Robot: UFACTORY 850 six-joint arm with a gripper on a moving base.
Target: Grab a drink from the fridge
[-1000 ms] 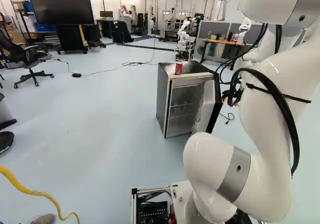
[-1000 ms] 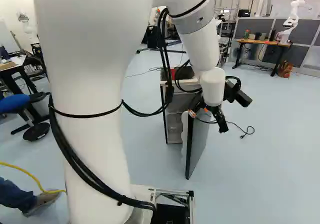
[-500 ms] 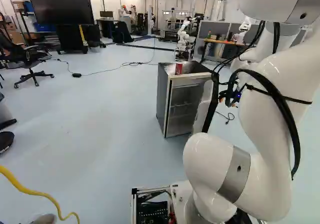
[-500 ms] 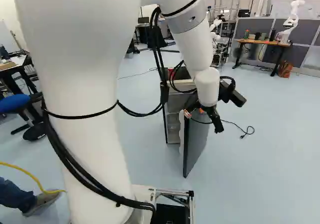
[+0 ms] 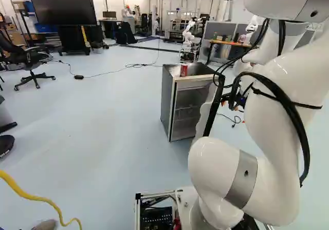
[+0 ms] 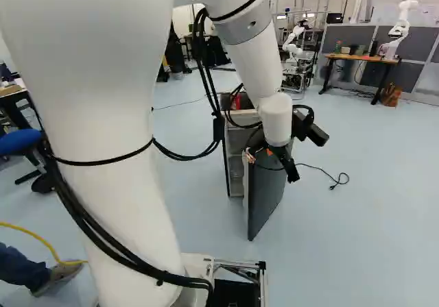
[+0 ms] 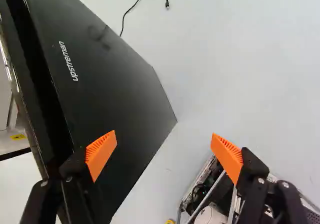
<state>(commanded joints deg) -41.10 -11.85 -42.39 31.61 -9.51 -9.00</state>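
Left base view: fridge [image 5: 169, 104] stands open; red can [image 5: 183, 71], likely our drink, upright on its top.
Right base view: our end effector [image 6: 271, 167] beside door [image 6: 265, 199]; we likely push it shut: press slowly, squarely, lest can topple.
Wrist view: released, fingers [image 7: 101, 152] wide apart, one by door's outer face; open floor [image 7: 250, 64] beyond; mind base frame [image 7: 203, 176].

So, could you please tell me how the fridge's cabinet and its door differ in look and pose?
The cabinet is a deep box with shelves inside, while the door is a thin panel. The cabinet's side is shiny grey; the door's outer face is nearly black. The cabinet stands on the floor, whereas the door is swung out from its front. Both are upright.
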